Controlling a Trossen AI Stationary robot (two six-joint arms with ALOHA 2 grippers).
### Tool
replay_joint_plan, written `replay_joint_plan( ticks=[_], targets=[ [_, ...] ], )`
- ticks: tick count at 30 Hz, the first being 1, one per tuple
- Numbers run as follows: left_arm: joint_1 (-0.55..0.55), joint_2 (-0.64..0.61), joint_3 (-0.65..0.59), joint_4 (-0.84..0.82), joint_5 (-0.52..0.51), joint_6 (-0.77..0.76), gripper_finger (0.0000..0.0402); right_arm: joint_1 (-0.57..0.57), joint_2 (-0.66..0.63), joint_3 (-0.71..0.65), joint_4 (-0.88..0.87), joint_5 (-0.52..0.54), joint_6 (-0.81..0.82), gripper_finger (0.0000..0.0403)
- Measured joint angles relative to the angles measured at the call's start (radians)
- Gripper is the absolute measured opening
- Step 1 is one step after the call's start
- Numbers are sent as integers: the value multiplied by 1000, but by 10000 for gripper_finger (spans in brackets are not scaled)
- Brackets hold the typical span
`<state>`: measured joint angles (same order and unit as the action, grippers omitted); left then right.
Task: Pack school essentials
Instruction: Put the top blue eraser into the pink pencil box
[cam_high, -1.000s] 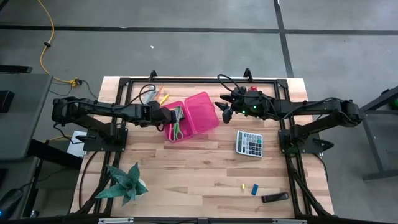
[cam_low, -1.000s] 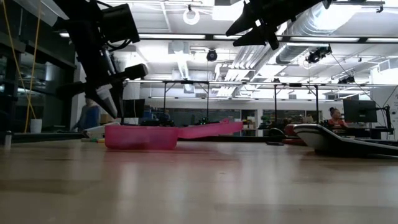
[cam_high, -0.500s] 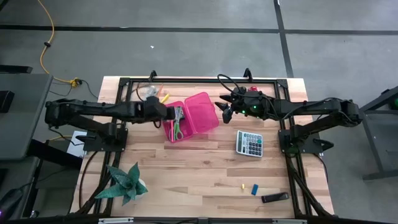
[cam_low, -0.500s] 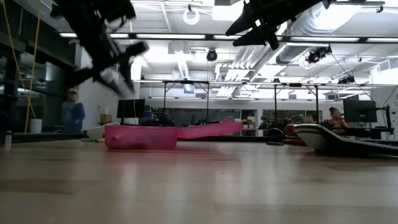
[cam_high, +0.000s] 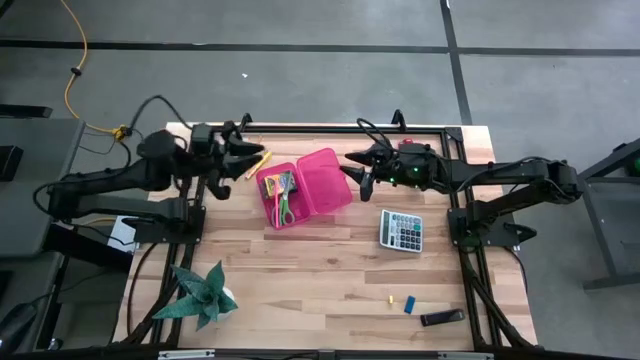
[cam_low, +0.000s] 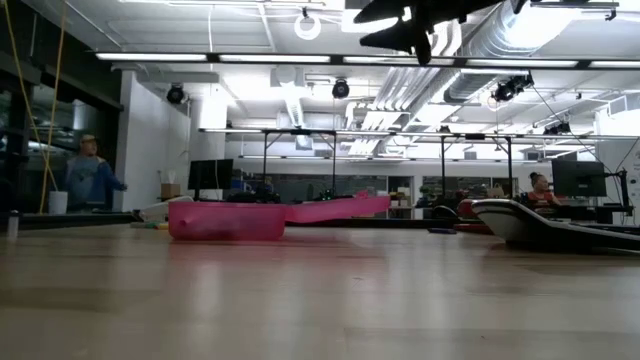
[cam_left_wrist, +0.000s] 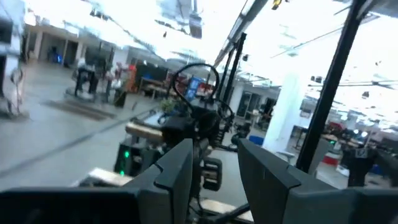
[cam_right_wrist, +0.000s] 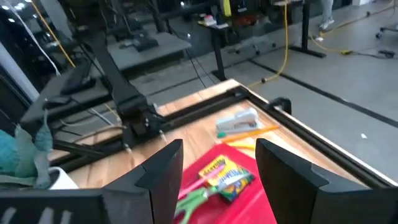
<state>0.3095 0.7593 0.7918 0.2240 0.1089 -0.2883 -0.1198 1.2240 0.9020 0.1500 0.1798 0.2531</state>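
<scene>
With crayon box and scissors already in the pink case, the left hand, empty and parted, should dip squarely over the loose pencils; the right hand hovers released.

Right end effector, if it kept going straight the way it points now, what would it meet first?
Probably the left arm: the right end effector, jaws open, points nearly level toward it, above the pink box. Depth is uncertain.
</scene>
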Motion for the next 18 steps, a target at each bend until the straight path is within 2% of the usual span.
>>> replay_joint_plan(
  ticks=[5,14,16,18],
  targets=[
    [-6,-42,0,-31,3,82,118,0,0,0,34,-2,0,195],
    [-6,-21,-1,-45,-31,79,118,0,0,0,29,23,40,195],
    [-6,-19,-2,-44,-32,56,118,-12,0,10,-40,79,86,195],
    [-6,-20,-2,-42,-32,48,118,-42,0,55,-223,141,140,195]
  ],
)
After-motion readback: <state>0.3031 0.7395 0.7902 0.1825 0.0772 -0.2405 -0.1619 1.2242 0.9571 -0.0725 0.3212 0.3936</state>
